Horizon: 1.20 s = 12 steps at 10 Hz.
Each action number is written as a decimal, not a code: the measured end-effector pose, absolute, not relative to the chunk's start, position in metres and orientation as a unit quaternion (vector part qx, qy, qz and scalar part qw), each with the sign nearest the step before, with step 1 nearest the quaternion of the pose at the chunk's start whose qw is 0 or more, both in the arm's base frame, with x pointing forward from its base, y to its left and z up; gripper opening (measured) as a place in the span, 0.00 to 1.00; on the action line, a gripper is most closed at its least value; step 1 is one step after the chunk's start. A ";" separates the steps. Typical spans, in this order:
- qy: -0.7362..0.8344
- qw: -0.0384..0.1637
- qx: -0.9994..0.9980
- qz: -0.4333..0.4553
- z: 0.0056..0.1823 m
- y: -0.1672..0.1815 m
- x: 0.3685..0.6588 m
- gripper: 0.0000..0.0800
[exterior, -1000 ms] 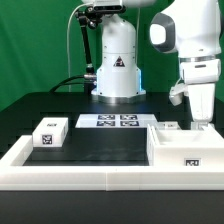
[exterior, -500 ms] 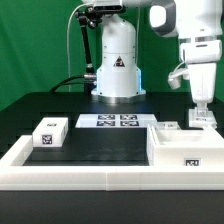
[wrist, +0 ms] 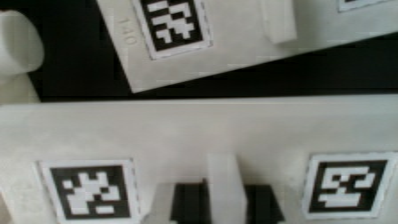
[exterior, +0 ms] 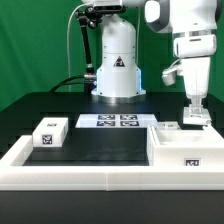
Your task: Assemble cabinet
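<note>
The large white plastic box of the cabinet (exterior: 178, 150), tagged on its near face, sits on the black table (exterior: 105, 146) at the near end of the exterior view's right. The arm's two-finger gripper (exterior: 196, 117) hangs straight down over its far edge. In the wrist view, the dark fingers (wrist: 185, 204) stand on either side of a thin white ridge — whether they pinch it, I cannot tell. The flat white marker board (exterior: 120, 121) lies further back, mid-table. A small white tagged block (exterior: 50, 132) rests well apart, at the left, behind the long white rail (exterior: 90, 177).

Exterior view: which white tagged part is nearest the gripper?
The flat part between the gripper's fingers, behind the big box at the exterior view's right; the small block lies at that view's left.
</note>
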State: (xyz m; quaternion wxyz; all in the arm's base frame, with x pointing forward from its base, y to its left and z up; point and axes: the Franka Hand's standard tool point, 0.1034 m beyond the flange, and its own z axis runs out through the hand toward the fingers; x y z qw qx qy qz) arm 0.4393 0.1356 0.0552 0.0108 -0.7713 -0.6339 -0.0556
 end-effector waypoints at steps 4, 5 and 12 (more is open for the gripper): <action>-0.645 0.008 -0.762 -0.057 0.058 0.129 0.449 0.09; -0.645 0.008 -0.762 -0.056 0.058 0.128 0.448 0.09; -0.652 0.013 -0.757 -0.051 0.048 0.129 0.447 0.09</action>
